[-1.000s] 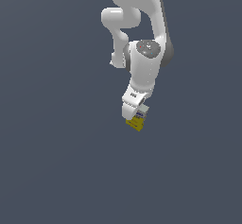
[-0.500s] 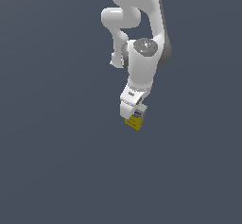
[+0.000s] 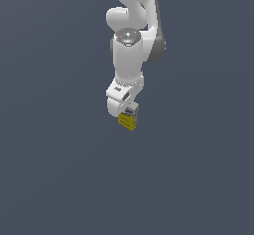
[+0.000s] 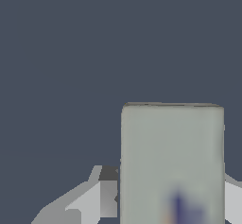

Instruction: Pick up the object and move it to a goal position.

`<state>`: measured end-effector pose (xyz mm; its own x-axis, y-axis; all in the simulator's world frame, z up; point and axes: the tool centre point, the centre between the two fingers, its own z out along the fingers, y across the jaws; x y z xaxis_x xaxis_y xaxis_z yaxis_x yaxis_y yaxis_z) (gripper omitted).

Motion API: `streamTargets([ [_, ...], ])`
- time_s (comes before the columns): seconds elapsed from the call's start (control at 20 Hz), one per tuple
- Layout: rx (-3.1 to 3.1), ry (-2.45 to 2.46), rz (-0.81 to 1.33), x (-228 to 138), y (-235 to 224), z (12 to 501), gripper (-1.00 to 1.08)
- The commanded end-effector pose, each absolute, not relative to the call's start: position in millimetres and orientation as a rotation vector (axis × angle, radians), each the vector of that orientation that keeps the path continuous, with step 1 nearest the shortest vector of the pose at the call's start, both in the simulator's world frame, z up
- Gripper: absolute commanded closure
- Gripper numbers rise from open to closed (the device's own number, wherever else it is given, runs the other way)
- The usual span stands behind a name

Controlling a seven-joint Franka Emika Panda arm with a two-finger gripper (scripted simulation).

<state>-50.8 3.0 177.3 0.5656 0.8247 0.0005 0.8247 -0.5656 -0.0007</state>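
Note:
The object [image 3: 129,120] is a small box with a yellow lower part and a white-and-blue top. It hangs under the white arm, held between the fingers of my gripper [image 3: 128,114], which is shut on it. In the wrist view the object [image 4: 172,161] fills the near field as a pale grey-white face with a blurred blue mark low down, and a finger [image 4: 92,200] shows beside it. The box appears lifted off the grey surface, though its height is hard to judge.
A plain dark grey surface [image 3: 59,169] spreads in every direction around the arm. The white arm [image 3: 130,55] rises above the gripper toward the top of the exterior view.
The arm has swung a little toward the exterior view's left, carrying the box with it. The grip on the box is unchanged.

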Motion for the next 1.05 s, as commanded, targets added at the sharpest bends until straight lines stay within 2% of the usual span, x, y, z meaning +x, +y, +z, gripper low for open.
streamTargets([
  [0.0, -2.78, -1.462, -0.001, -59, -22, 186, 1.08],
  [0.45, -2.779, -1.462, -0.002, -77, -85, 208, 1.08],
  [1.0, -2.78, -1.464, 0.0, -78, -95, 211, 1.08],
])
